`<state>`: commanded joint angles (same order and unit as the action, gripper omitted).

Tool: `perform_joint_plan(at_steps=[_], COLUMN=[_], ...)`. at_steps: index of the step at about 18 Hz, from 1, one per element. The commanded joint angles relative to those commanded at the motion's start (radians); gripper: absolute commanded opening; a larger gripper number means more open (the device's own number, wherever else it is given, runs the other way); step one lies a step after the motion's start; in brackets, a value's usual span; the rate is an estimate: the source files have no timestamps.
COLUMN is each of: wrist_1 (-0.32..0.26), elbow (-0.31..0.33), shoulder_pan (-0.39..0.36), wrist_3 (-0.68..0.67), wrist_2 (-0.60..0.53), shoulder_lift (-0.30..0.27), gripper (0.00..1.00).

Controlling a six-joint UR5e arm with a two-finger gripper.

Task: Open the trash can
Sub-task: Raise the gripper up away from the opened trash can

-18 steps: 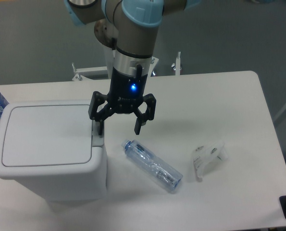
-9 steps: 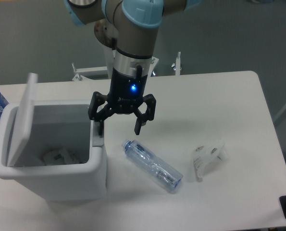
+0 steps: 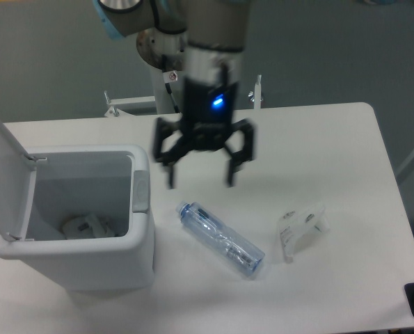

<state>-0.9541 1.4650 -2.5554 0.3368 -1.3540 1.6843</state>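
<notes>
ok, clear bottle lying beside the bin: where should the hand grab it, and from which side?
Grip the plastic bottle mid-body, coming straight down from above. It lies flat and diagonal on the table, cap end toward the trash can, so the open hand should probably turn to close across the barrel.

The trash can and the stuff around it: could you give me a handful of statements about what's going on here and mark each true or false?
1. The trash can has its lid standing up, open. True.
2. The gripper is clamped on the plastic bottle. False: its fingers are spread open and it is above the table, touching nothing.
3. Something crumpled lies in the bottom of the trash can. True.
4. The plastic bottle stands upright on the table. False: it lies on its side, right of the can.
5. A small clear wrapper lies on the table beyond the bottle. True.
</notes>
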Motion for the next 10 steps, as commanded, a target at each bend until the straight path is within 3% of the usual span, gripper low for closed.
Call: perform_joint_plan(at_steps=[7,10], wrist_1=[-0.021,-0.022], elbow=[0.054,0.061], shoulder_pan=[-0.121,-0.172], wrist_3=[0.503,0.597], wrist_2=[-0.298,-0.300], shoulder_lift=[0.003,0.003], gripper=[1.00,1.00])
